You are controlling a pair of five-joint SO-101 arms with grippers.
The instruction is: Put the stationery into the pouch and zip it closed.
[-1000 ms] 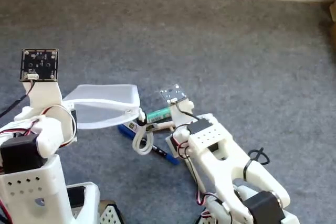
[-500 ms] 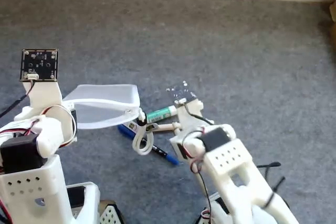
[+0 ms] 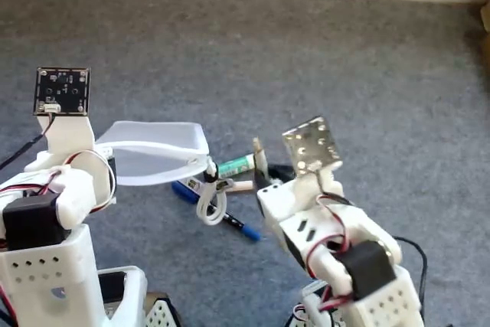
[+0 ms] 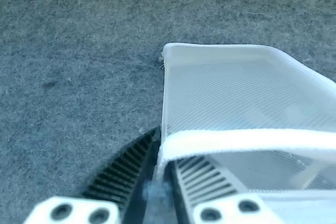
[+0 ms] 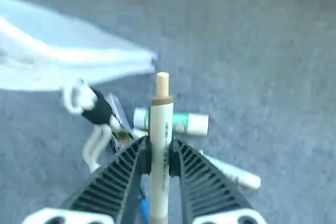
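Note:
A white mesh pouch (image 3: 157, 151) hangs above the carpet, with my left gripper (image 3: 109, 162) shut on its end. The left wrist view has the pouch (image 4: 236, 93) stretching away from the left gripper (image 4: 157, 169), whose jaws pinch the pouch's rim. My right gripper (image 5: 159, 148) is shut on a cream pen (image 5: 160, 114), held tilted up off the carpet just right of the pouch's open end (image 3: 256, 155). On the carpet below lie a green-and-white marker (image 3: 233, 165), a white pen (image 5: 231, 170) and a blue pen (image 3: 217, 210).
A white strap loop (image 3: 207, 208) and a black zipper pull (image 5: 97, 109) dangle from the pouch's corner over the blue pen. Grey carpet (image 3: 367, 74) lies open behind and to the right. The arm bases stand along the near edge.
My right arm has pulled back and tilted its wrist up, lifting the cream pen off the carpet. The left arm and pouch have barely moved.

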